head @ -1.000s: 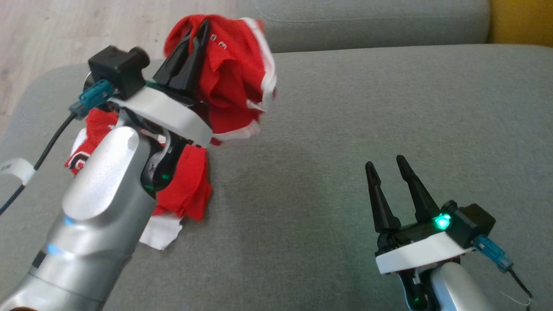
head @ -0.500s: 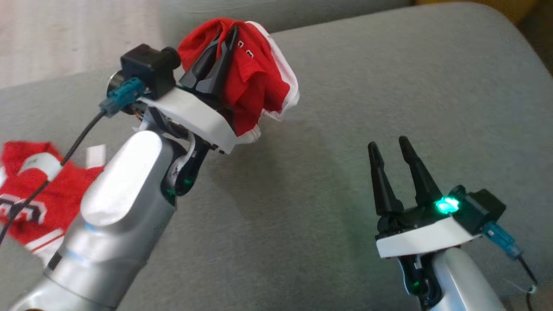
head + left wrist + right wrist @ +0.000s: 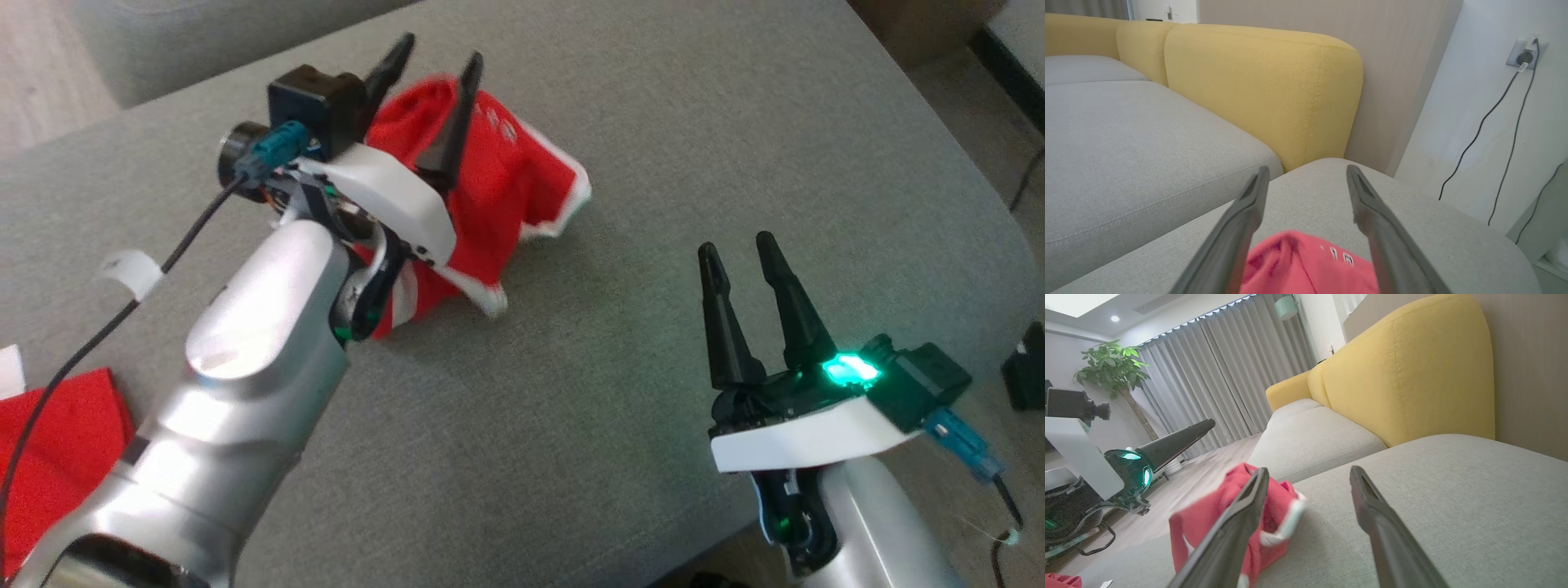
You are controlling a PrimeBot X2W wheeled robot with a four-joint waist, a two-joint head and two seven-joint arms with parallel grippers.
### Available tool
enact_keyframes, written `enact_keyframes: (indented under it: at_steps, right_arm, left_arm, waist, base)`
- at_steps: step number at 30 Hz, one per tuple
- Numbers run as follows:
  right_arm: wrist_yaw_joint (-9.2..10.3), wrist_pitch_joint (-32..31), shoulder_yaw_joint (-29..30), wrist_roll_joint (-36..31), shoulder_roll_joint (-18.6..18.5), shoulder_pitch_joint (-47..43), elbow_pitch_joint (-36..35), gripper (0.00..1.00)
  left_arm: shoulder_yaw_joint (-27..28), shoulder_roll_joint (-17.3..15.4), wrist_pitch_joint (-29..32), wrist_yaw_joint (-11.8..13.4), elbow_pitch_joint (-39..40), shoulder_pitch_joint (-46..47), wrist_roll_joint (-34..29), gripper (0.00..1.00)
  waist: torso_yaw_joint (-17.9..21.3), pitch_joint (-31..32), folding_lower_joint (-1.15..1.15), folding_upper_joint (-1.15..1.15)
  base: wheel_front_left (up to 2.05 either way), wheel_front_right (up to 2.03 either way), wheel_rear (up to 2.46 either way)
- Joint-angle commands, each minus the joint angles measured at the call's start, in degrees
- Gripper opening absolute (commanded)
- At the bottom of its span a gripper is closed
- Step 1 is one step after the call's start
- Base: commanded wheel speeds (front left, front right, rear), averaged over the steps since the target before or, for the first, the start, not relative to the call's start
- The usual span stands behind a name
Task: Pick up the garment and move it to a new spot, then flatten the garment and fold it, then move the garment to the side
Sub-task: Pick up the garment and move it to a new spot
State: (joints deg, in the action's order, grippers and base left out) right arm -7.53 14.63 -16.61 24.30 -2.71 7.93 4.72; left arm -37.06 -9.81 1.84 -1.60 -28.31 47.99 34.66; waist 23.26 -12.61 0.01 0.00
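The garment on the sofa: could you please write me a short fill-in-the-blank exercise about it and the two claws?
1. The garment is ____ with white trim.
2. It lies crumpled on a ____ cushion.
3. The left claw over it has its fingers spread, so it is ____.
4. The right claw, off to the side of the garment, holds ____.

Missing words: red; grey; open; nothing.

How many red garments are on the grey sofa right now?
2. One crumpled red-and-white fabric garment lies mid-cushion below the left gripper; another red fabric garment sits at the head view's lower-left edge, cut off. More may be hidden.
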Motion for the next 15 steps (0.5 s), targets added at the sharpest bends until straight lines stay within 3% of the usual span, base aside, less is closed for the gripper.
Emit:
enact_keyframes:
  at_steps: [1,8,15]
  right_arm:
    - [0.04,0.4,-1.1,0.5,-0.2,1.8,-2.3,1.0]
    - [0.04,0.4,0.5,-0.9,-0.2,1.4,-2.2,1.0]
    - [0.04,0.4,2.6,-4.1,-0.2,0.3,-1.4,1.0]
  left_arm:
    - [2.2,-1.1,-1.3,-0.4,0.7,3.7,-0.6,1.0]
    - [2.9,-1.7,-6.5,-1.2,-1.9,3.4,-0.8,1.0]
    - [3.8,-4.6,-12.7,-1.0,-0.4,-1.7,-1.2,1.0]
  waist:
    - [0.5,-0.8,-0.01,0.0]
    - [-3.5,0.5,-0.01,0.0]
    - [-11.8,3.4,-0.01,0.0]
  base:
    - [0.0,0.0,0.0]
    - [0.0,0.0,0.0]
    - [0.0,0.0,0.0]
